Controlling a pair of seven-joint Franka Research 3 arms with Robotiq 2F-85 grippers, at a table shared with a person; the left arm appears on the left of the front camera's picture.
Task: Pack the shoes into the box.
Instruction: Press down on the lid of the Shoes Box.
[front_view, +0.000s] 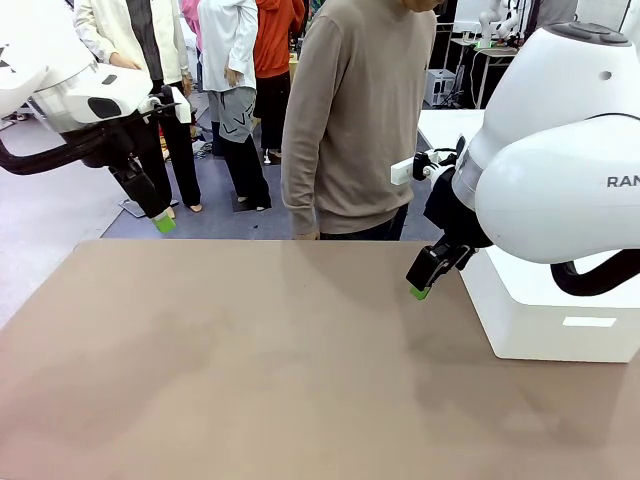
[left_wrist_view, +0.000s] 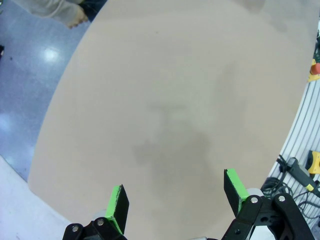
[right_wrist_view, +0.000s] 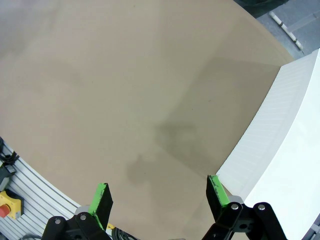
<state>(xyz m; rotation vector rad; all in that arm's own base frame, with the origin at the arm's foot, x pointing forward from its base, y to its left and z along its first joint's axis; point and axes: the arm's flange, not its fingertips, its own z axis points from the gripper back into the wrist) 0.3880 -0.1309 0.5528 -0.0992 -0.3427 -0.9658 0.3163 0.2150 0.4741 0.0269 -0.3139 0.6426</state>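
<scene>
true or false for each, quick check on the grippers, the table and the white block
1. The left gripper is open and holds nothing. True.
2. The right gripper is shut on a shoe. False: it is open and holds nothing.
3. The white block sits on the table's left side. False: it sits on the right, beside the right arm.
4. A person in a beige sweater stands at the far side. True.
</scene>
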